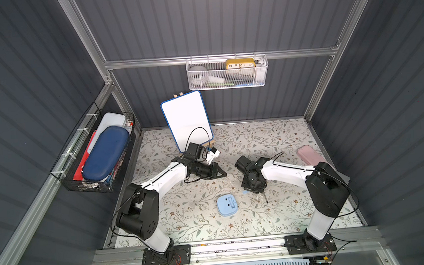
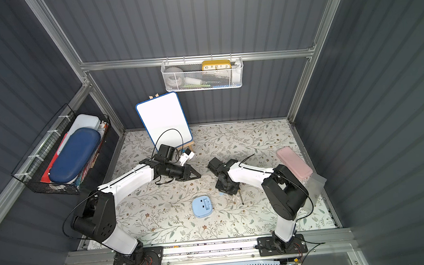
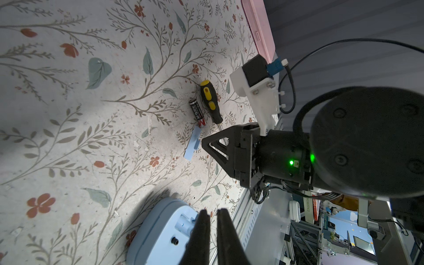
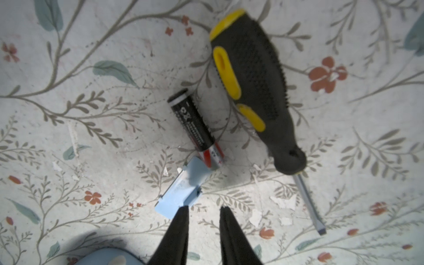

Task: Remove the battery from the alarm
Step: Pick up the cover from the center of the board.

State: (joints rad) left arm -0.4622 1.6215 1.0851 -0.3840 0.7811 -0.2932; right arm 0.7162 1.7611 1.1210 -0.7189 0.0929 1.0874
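Top view: right gripper point(image 1: 254, 189), empty, hangs over the mat beside the face-down alarm point(image 1: 227, 206). Left wrist view: left gripper point(image 3: 213, 214), closed, empty. Right wrist view: jaws apart; battery point(image 4: 196, 127) lies free beside the screwdriver point(image 4: 253, 87); the gripper stays low, closing.
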